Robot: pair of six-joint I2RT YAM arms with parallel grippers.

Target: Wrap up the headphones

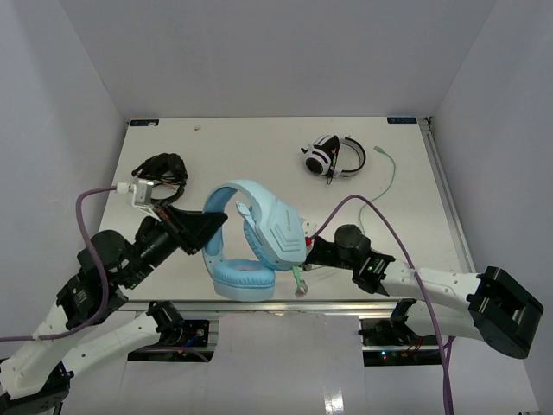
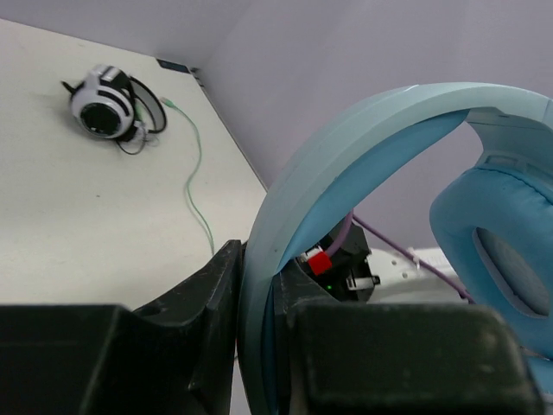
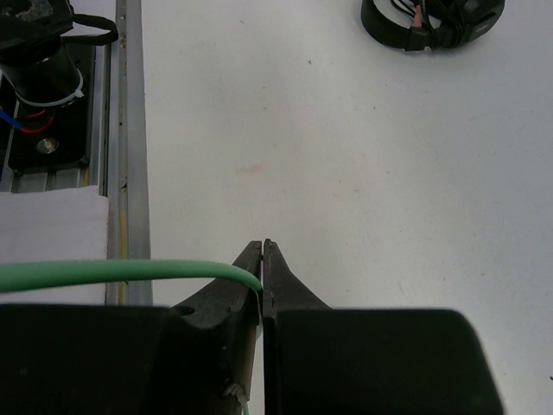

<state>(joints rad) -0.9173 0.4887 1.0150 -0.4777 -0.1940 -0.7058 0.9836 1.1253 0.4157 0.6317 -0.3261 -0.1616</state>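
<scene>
Bright, even diffuse light; faint soft shadows on table [image 1: 259,147]; near foreground soft-focus in both wrist views.

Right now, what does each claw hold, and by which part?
The left claw grips the headphones by the headband; the right claw is shut on their thin green cable.
</scene>
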